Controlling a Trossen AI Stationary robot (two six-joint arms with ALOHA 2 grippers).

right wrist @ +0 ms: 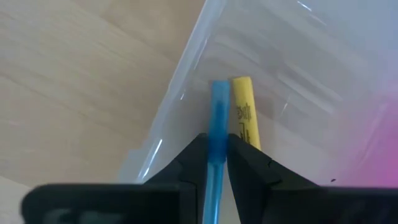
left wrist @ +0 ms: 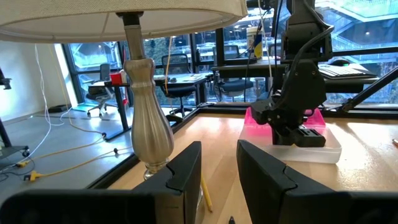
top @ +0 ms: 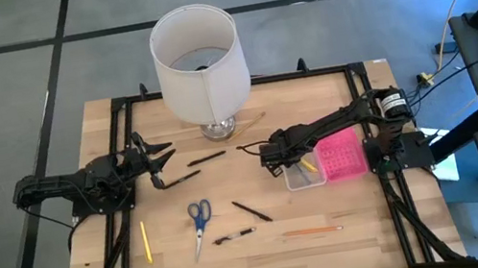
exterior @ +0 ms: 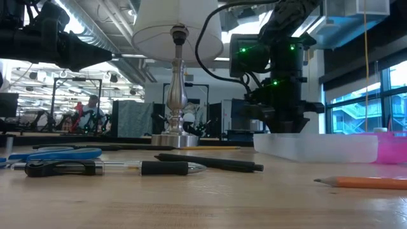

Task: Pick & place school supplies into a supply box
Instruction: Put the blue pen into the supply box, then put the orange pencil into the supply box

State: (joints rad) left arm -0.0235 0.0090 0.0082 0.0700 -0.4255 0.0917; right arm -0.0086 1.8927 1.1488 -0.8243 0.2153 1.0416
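Observation:
My right gripper (top: 274, 159) (right wrist: 217, 140) hangs over the left end of the clear supply box (top: 303, 176), shut on a blue pen (right wrist: 219, 112). A yellow pencil (right wrist: 244, 115) lies inside the box, and a pink grid rack lies beside it. My left gripper (top: 162, 162) (left wrist: 217, 165) is open above the table left of the lamp, touching nothing. On the table lie blue-handled scissors (top: 198, 217), a yellow pencil (top: 146, 242), an orange pencil (top: 312, 232) and dark pens (top: 206, 159) (top: 252, 212) (top: 235, 236). My right gripper pinches the blue pen's shaft (right wrist: 218, 146) between its two fingers (right wrist: 193, 158), coming from above and pointing down. The pen lies level across the fingers, and its free end (right wrist: 219, 87) sticks out past them into the box beside the yellow pencil. Whether that end touches the box floor cannot be told.
A white lamp (top: 197, 58) with a silver base (top: 218, 129) stands at the table's far middle, between the arms. A thin pencil (top: 252, 121) lies next to its base. Bare wood lies along the near edge right of the orange pencil.

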